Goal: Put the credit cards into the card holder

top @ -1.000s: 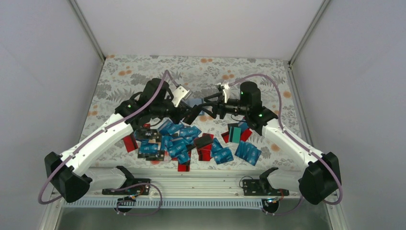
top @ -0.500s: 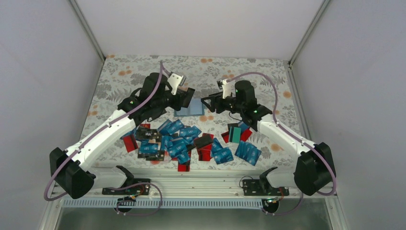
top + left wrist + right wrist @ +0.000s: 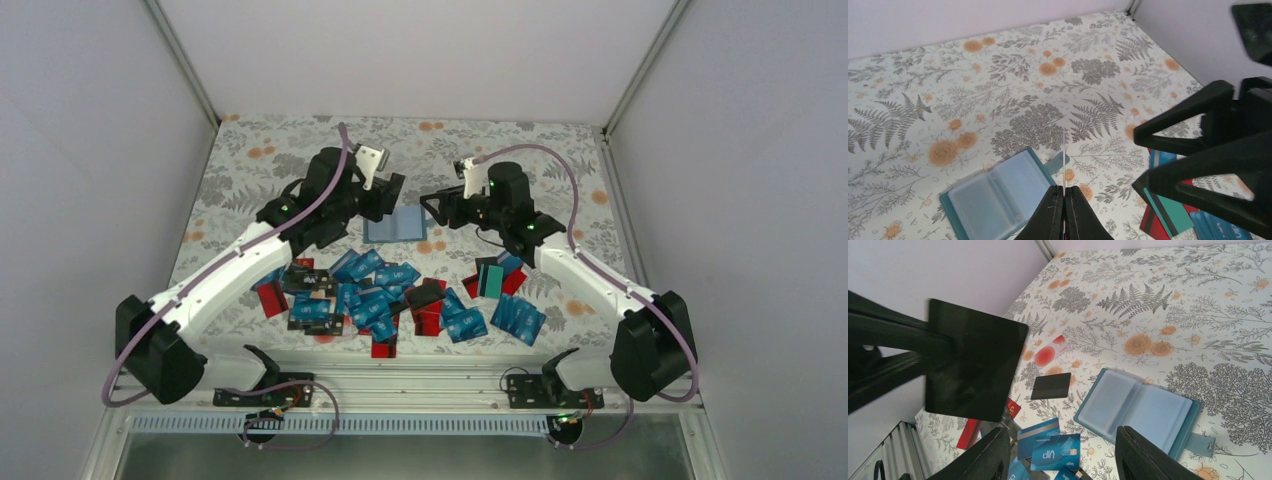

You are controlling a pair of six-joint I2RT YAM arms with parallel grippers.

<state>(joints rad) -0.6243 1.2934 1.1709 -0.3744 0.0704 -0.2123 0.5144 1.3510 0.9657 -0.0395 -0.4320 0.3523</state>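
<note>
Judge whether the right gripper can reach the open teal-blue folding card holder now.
Probably yes: the right gripper hangs open beside the teal-blue card holder, nothing between them; the left gripper holds its black plastic card aside.

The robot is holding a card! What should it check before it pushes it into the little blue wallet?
1. The card holder lies open on the table: ok.
2. The left gripper is shut on the black card: ok.
3. The right gripper is free to help: ok, open and empty.
4. Something holds the card holder steady: not ok, nothing touches it.
5. The card's edge lines up with a pocket: cannot tell.
</note>
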